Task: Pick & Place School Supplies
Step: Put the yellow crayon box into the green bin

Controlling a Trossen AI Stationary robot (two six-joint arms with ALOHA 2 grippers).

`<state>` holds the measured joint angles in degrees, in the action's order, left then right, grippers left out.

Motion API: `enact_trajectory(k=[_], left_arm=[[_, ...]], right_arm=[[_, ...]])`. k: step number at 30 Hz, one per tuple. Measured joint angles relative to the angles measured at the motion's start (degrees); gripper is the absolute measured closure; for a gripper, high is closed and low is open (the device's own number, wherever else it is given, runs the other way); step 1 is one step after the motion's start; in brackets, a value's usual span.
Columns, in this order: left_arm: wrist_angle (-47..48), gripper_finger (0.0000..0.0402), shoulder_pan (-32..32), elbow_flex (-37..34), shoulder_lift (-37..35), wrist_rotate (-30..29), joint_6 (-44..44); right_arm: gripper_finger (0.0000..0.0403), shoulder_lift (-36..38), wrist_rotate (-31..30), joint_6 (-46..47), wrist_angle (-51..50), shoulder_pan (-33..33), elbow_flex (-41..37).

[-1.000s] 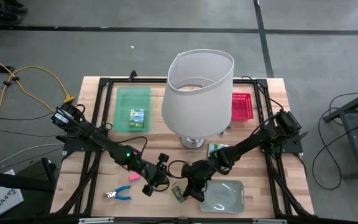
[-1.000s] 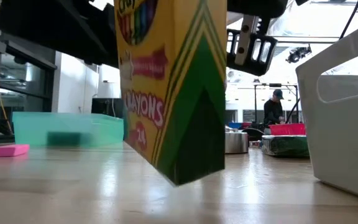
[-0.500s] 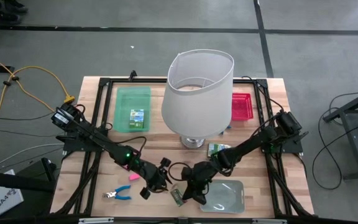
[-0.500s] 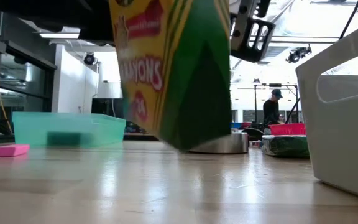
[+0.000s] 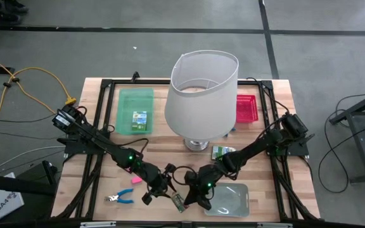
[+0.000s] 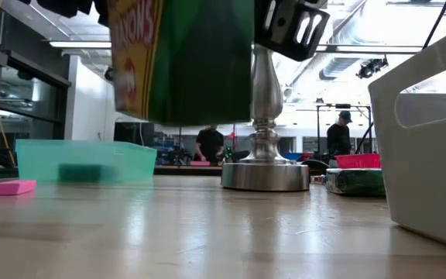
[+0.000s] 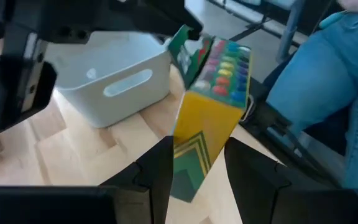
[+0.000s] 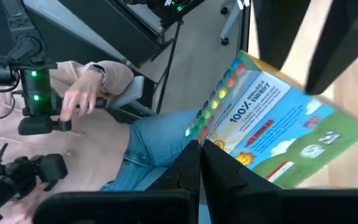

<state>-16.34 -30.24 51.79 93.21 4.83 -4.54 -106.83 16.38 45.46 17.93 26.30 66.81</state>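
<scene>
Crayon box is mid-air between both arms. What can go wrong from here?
1. The crayon box has its top flap open with crayons showing; a tilt may spill them.
2. The right claw holds it clear of the table, so a slip drops it.
3. The left claw is very close and may knock it.

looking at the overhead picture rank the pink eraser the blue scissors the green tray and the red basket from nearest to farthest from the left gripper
From the left gripper:
1. Pink eraser, just to its left.
2. Blue scissors, front left.
3. Green tray, back left.
4. Red basket, back right, beyond the lamp.
</scene>
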Motion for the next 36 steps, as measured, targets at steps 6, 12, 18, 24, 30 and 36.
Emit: enact_trajectory(k=[6,12,18,24,30,36], left_arm=[[-1.1,0.0263,-0.1,0.0,0.0,3.6,0.3],[-2.2,0.0263,-0.1,0.0,0.0,6.0,0.3],[-3.4,0.0263,-0.1,0.0,0.0,6.2,1.3],[-3.3,0.0263,-0.1,0.0,0.0,6.0,4.2],[-3.7,0.0263,0.0,0.0,0.0,2.9,4.7],[-3.6,0.0263,0.0,0.0,0.0,2.7,4.9]], right_arm=[[0.0400,0.0,-1.7,-2.4,1.4,0.0,0.0],[0.0400,0.0,-2.6,-4.1,2.9,0.0,0.0],[0.0400,0.0,-3.1,-5.2,3.9,0.0,0.0],[0.0400,0.0,-4.5,-5.2,3.8,0.0,0.0],[0.0400,0.0,-6.1,-5.3,3.4,-0.1,0.0],[0.0400,0.0,-6.4,-5.2,3.3,-0.1,0.0]])
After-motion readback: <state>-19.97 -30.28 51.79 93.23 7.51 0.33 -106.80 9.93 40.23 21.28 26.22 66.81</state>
